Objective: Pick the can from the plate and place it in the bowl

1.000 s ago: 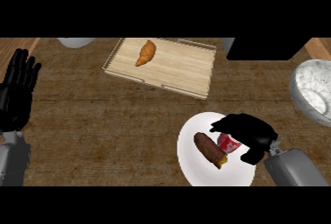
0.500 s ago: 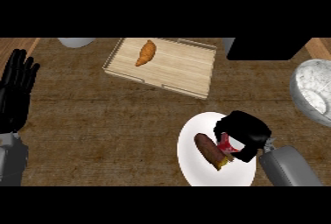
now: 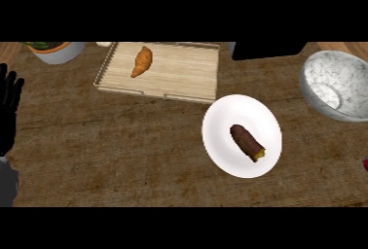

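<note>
Checking the can first: it is gone from the white plate (image 3: 215,131), where my right hand was curled over it half a second ago. Only a sliver of red at the right edge (image 3: 365,164), level with the plate's lower half, may be the can; I cannot be sure.

Item, right hand: out of view now, so I cannot tell its fingers or what it holds. I judge the can was lifted away with it, toward the right.

Item, plate: holds one dark brown roasted sweet potato (image 3: 247,142), lying diagonally, yellow flesh showing at its lower end.

Item, bowl (image 3: 316,73): speckled metal, upper right, well apart from the plate; nothing seen inside it. Placement not yet done.

Item, wooden tray (image 3: 194,73): upper centre, with a croissant (image 3: 141,61) on its left half.

Item, left hand (image 3: 9,109): at the left edge, fingers straight and up, resting, holding nothing.

Item, potted plant (image 3: 54,51): top left corner.
</note>
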Action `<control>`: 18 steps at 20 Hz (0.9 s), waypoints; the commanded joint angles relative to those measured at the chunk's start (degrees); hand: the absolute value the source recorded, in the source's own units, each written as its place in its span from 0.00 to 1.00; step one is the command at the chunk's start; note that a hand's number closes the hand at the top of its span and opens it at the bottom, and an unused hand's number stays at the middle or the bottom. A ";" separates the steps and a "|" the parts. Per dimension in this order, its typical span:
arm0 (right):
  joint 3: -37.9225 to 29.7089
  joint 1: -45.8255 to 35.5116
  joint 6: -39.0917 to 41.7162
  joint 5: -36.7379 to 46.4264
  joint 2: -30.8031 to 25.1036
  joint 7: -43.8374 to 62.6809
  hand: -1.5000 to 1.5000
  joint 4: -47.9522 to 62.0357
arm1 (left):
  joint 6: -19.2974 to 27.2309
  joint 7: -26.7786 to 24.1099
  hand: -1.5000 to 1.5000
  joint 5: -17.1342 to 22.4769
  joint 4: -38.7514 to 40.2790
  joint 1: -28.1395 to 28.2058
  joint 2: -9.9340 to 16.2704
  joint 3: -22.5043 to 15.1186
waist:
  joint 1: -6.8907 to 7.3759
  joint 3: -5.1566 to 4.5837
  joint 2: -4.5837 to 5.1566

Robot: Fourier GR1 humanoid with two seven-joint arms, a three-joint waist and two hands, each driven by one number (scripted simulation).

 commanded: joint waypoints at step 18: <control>-34.10 -2.50 3.16 -20.58 -32.59 -30.60 1.00 36.46 | -1.96 0.15 0.50 0.52 -1.12 -0.96 -1.34 -2.83 | 6.28 0.07 -0.14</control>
